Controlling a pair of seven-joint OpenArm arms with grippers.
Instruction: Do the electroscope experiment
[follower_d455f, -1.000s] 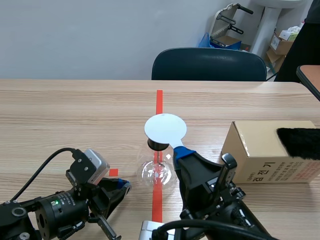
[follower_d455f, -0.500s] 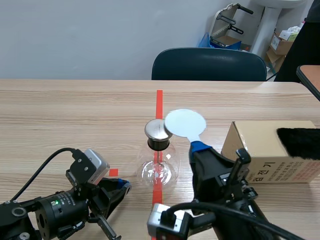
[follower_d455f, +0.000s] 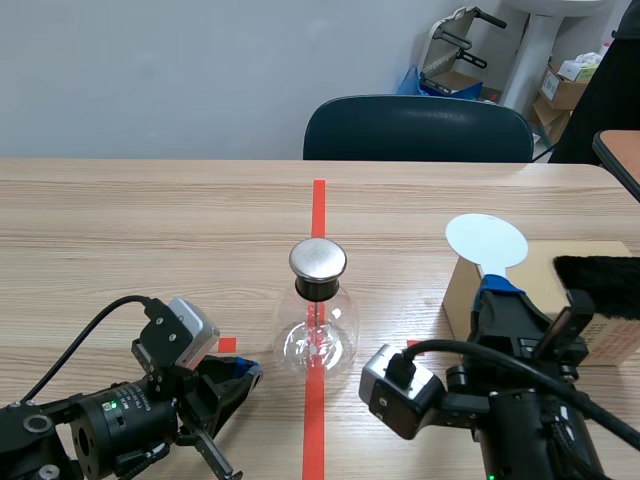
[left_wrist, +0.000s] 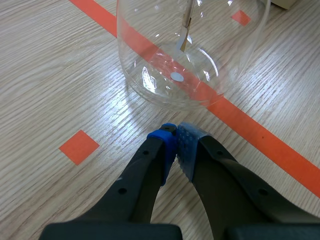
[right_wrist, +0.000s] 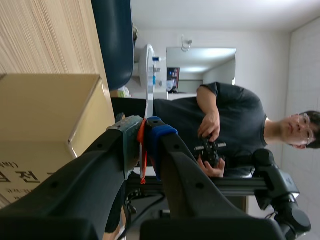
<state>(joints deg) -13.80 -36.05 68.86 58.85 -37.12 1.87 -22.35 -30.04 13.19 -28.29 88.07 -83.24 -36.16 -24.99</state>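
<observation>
The electroscope (follower_d455f: 318, 320) is a clear glass flask with a black neck and a round metal cap, standing on the red tape line mid-table; its glass bulb (left_wrist: 192, 55) lies just ahead of my left gripper. My left gripper (left_wrist: 175, 137) rests low on the table near the flask, fingers shut on nothing; in the scene view the left gripper (follower_d455f: 240, 378) sits left of the flask. My right gripper (follower_d455f: 500, 290) is shut on the handle of a white round paddle (follower_d455f: 486, 241), held flat over the cardboard box. The paddle (right_wrist: 148, 80) juts edge-on from between the right gripper (right_wrist: 145, 132).
A cardboard box (follower_d455f: 540, 305) with a black fur piece (follower_d455f: 600, 282) on top stands at the right. A dark chair (follower_d455f: 418, 128) sits behind the table's far edge. A person (right_wrist: 220, 130) shows in the right wrist view beyond the box (right_wrist: 47, 115).
My right arm has carried the white paddle from over the flask's metal cap to the right, above the box. The left arm has not moved.
</observation>
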